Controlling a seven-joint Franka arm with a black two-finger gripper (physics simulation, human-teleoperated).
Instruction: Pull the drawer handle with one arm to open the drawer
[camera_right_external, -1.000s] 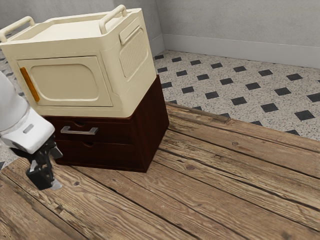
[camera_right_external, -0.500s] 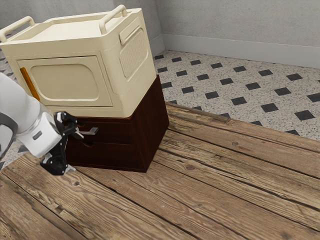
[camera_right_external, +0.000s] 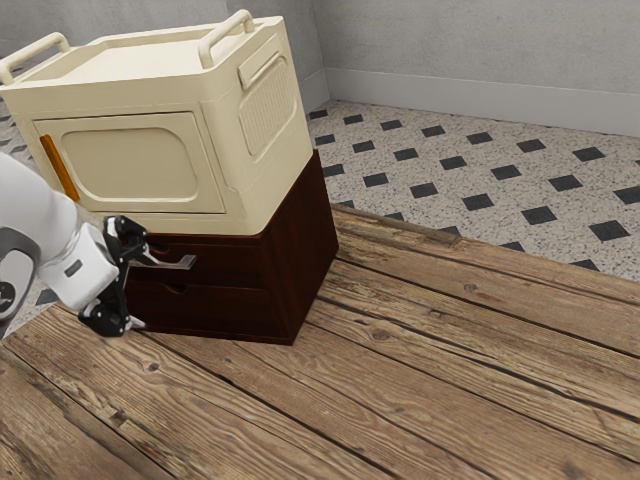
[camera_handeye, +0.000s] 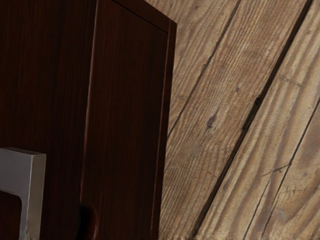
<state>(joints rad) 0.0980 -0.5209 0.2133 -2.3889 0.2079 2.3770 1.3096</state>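
Observation:
My gripper (camera_right_external: 143, 288) stands open in front of the dark brown drawer unit, its fingers wide apart, one higher than the other. The silver handle (camera_right_external: 182, 262) is on the upper drawer (camera_right_external: 228, 262), beside the upper finger; its left part is hidden behind the gripper. Whether finger and handle touch, I cannot tell. That drawer's front looks flush with the unit. In the wrist view, part of the handle (camera_handeye: 36, 187) is near the hand, against the dark drawer front (camera_handeye: 55, 90).
A cream cabinet (camera_right_external: 215, 120) with an orange handle (camera_right_external: 60, 168) rests on top of the drawer unit. The wooden table (camera_right_external: 400, 350) extends in front and to the exterior view's right.
My hand has risen and moved toward the exterior view's right, turning by the handle. Over the last half second it rose slightly. The drawer has not visibly moved.

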